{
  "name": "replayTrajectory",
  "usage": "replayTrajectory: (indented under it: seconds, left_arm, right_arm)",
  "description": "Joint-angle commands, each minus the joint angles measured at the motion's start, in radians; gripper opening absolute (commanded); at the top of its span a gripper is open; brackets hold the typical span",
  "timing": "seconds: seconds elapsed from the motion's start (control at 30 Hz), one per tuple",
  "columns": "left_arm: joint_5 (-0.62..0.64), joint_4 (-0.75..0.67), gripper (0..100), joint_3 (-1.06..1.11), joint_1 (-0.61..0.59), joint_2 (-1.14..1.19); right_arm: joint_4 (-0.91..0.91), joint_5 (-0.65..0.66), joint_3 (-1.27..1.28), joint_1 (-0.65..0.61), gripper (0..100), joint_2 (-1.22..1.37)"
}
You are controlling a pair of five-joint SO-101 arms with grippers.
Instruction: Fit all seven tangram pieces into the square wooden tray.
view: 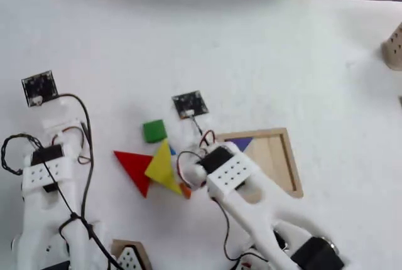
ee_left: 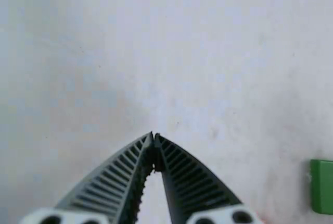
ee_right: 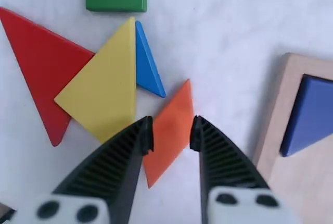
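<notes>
Straddling the orange parallelogram [ee_right: 169, 130], the right gripper [ee_right: 170, 130] stands parted, one ribbed finger [ee_right: 136, 143] at the piece's left edge and the other at its right. Whether the pads press on the wood I cannot tell. The parallelogram lies flat on the white table [view: 251, 56], just left of the square wooden tray [view: 294, 164] and apart from it.

One blue triangle [ee_right: 307, 114] already sits inside the tray, in its far left corner. The other pieces lie loose in a cluster left of the tray. The yellow triangle [view: 162, 166] is in the middle, with the red triangle [view: 132, 166] touching its left side. A small blue triangle [ee_right: 147, 67] lies against the yellow one's right edge, its tip near the parallelogram's far corner. The green square [view: 154, 130] rests just beyond the cluster on the far side, apart from the yellow tip.

The left gripper [ee_left: 154, 148] hangs over bare table well to the left, its toothed fingers meeting at the tips with nothing between them. The green square shows off to its right.
</notes>
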Motion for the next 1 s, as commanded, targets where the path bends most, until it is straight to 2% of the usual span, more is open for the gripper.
replayTrajectory:
  seconds: [0.0,0.1,0.33,0.57,0.87,0.97]
  left_arm:
    - [0.003,-0.031,3,-0.006,0.01,-0.033]
    - [0.003,-0.031,3,-0.006,0.01,-0.033]
    - [0.003,-0.031,3,-0.006,0.01,-0.033]
    - [0.003,-0.031,3,-0.006,0.018,-0.033]
    - [0.003,-0.031,3,-0.006,0.019,-0.033]
    - [0.003,-0.031,3,-0.006,0.019,-0.033]
  right_arm:
    - [-0.013,-0.011,-0.028,-0.021,20.4,0.045]
    - [0.013,-0.043,-0.055,-0.025,24.5,0.091]
    - [0.022,-0.061,-0.103,-0.031,24.7,0.17]
    - [0.015,-0.092,-0.133,-0.093,24.7,0.209]
    - [0.001,-0.097,-0.144,-0.082,24.5,0.236]
    - [0.001,-0.124,-0.15,-0.041,24.5,0.237]
